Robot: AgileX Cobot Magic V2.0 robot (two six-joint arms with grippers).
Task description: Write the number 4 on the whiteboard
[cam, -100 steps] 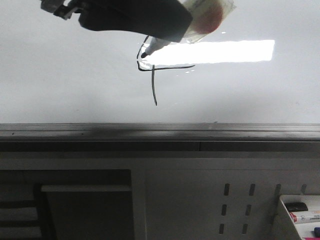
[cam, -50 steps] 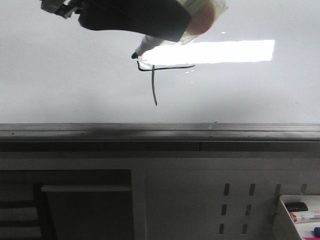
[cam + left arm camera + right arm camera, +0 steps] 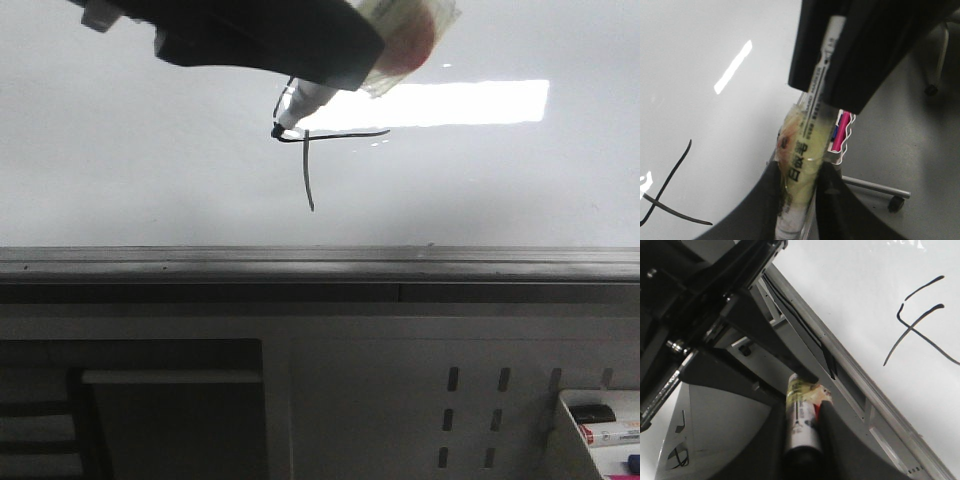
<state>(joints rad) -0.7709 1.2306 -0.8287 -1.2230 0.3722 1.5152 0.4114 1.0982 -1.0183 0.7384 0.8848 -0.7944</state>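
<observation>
The whiteboard point(image 3: 120, 170) lies flat and glossy, with the number 4 point(image 3: 308, 165) drawn in thin black lines near its middle. A white marker point(image 3: 297, 100) wrapped in yellowish tape slants down from dark fingers point(image 3: 260, 45) at the top of the front view. Its black tip point(image 3: 275, 130) is at the left end of the 4's horizontal bar, below the curved stroke. My left gripper point(image 3: 801, 172) is shut on the taped marker point(image 3: 802, 155). My right gripper point(image 3: 804, 407) is shut on the same marker point(image 3: 801, 425). The 4 point(image 3: 920, 325) also shows in the right wrist view.
A grey metal rail point(image 3: 320, 262) runs along the board's near edge. Below it sits a grey perforated panel point(image 3: 470, 410), with a white tray of spare markers point(image 3: 600, 425) at the lower right. A bright rectangular light reflection point(image 3: 470, 103) lies on the board.
The marker tip swung left off the curved stroke, then came down to the left end of the 4's horizontal bar. The drawn lines look the same.
</observation>
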